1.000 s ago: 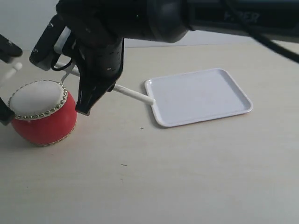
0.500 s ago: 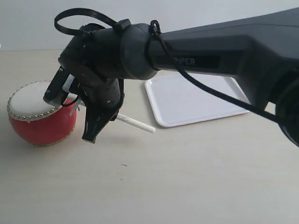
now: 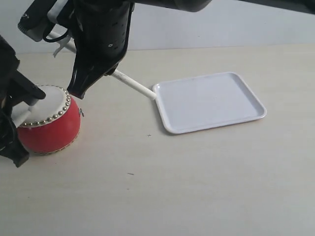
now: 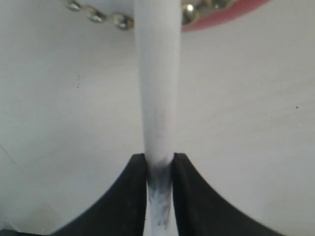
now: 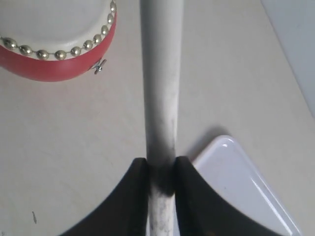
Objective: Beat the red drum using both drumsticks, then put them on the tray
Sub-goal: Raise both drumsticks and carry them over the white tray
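Jaws of the left tool (image 4: 160, 162) are seen pinched narrow on the smudged butt of the left drumstick (image 4: 157, 78); a firm hold is shown. The shaft is pointed out toward the studs (image 4: 120, 20) on the rim of the red drum (image 3: 51, 129). Contact with the skin (image 3: 49, 101) cannot be made out. In the exterior view this tool is set low at the drum's left side.

The right tool (image 5: 161, 164) is likewise closed on the right drumstick (image 5: 160, 73), gripped near its darkened end. It is held high above the drum. The stick is clear of the skin; in the right wrist view the shaft runs beside the drum, not over it. Its rear end is pointed toward the near corner of the tray (image 3: 211, 101).

The drum is set on the table (image 3: 197, 187) at the far left. The tray lies well apart to its right, with nothing on it.

Step judged in hand: the beating, with the right stick lifted clear of the drum. Putting away is not begun.

Next move, as judged: the right stick is to be raised and carried over to the tray, to be laid down there. The drum looks light and may be shoved by an off-centre blow. For the tray, a long reach is called for from the left arm.
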`<state>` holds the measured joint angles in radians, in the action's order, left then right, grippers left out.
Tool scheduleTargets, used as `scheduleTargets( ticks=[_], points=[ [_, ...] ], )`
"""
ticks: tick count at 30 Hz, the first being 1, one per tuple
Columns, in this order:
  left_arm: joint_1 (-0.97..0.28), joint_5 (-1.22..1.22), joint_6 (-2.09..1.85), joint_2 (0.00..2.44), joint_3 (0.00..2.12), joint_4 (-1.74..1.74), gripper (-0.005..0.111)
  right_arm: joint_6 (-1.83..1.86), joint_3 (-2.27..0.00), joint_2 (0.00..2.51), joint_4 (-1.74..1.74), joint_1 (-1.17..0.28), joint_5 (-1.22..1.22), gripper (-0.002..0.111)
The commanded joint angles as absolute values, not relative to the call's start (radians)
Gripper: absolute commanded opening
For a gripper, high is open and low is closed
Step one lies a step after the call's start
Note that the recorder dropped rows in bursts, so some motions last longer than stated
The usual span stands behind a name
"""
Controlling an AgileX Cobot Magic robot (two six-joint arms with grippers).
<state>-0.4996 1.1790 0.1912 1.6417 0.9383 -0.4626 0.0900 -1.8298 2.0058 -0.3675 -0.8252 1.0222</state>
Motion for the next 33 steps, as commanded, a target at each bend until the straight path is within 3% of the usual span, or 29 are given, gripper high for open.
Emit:
scheduleTargets(
  ticks=[1,19,33],
  points=[
    [-0.499,1.184,0.184,1.658,0.955,-0.465,0.000,0.079,-1.834,2.002,-0.378,-0.826,1.030,0.000],
    [-0.499,0.683,0.131,1.270,1.002,-0.219,0.000,0.000,-1.832,2.002,-0.487,-0.657,1.214,0.000],
    [-0.499,0.409,-0.207,1.315,1.002,0.278,0.000,0.000,-1.832,2.002,-0.415,-0.532,1.221,0.000]
  ],
)
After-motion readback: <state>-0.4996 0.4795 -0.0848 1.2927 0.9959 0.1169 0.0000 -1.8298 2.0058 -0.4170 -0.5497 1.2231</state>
